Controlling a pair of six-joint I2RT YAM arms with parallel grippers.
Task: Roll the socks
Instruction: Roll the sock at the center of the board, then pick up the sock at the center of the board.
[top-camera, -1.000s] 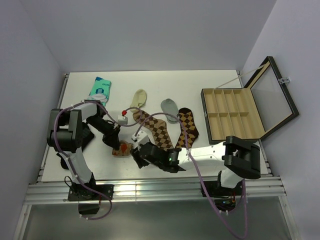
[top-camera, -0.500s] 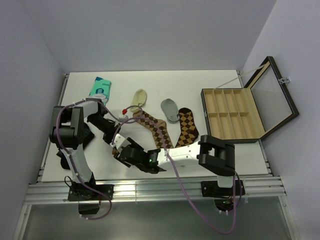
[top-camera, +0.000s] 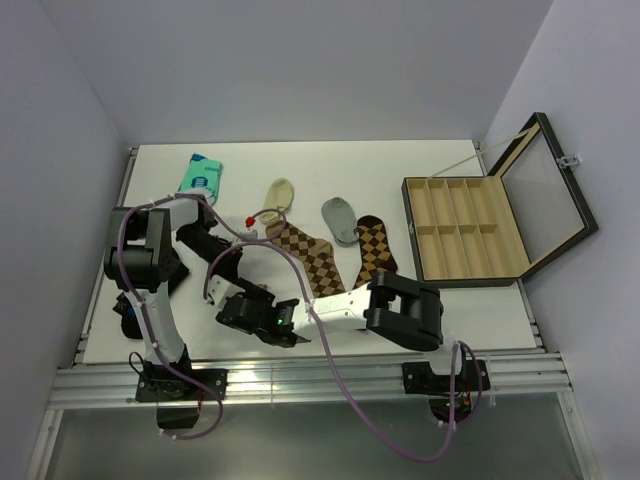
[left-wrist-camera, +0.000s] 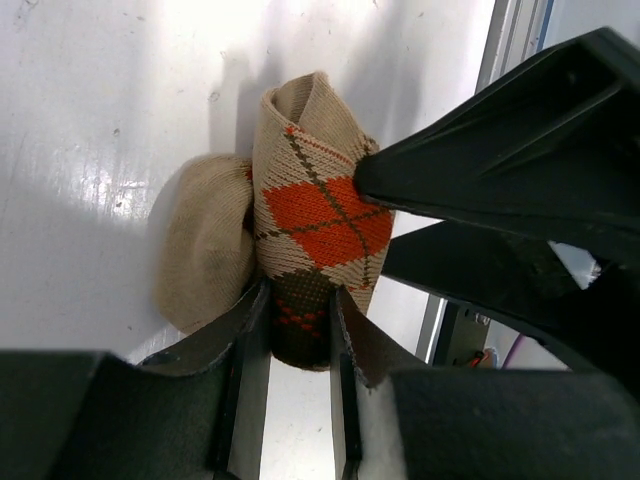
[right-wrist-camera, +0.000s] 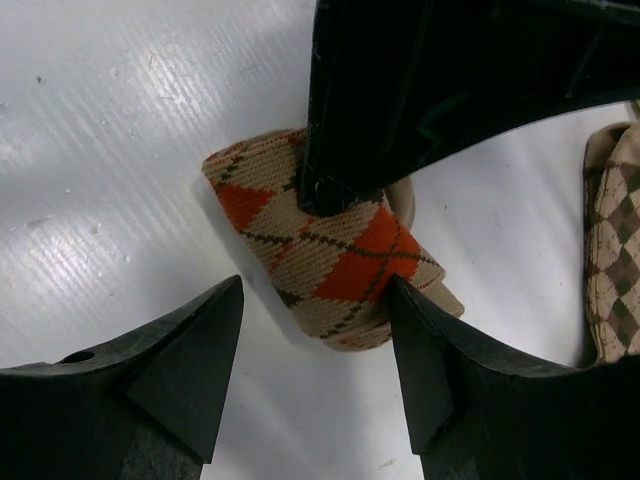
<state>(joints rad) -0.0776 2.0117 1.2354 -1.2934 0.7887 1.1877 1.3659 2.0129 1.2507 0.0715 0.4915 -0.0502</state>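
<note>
Your left gripper (left-wrist-camera: 300, 325), jaws narrow, pinches the end of the rolled red-orange sock (left-wrist-camera: 322, 215), mid-frame on the table (right-wrist-camera: 100, 120). Your right gripper (right-wrist-camera: 315, 290) stands wide, straddling it. Further right, the tan sock (top-camera: 312, 258) and dark brown sock (top-camera: 376, 250) lie flat.
</note>
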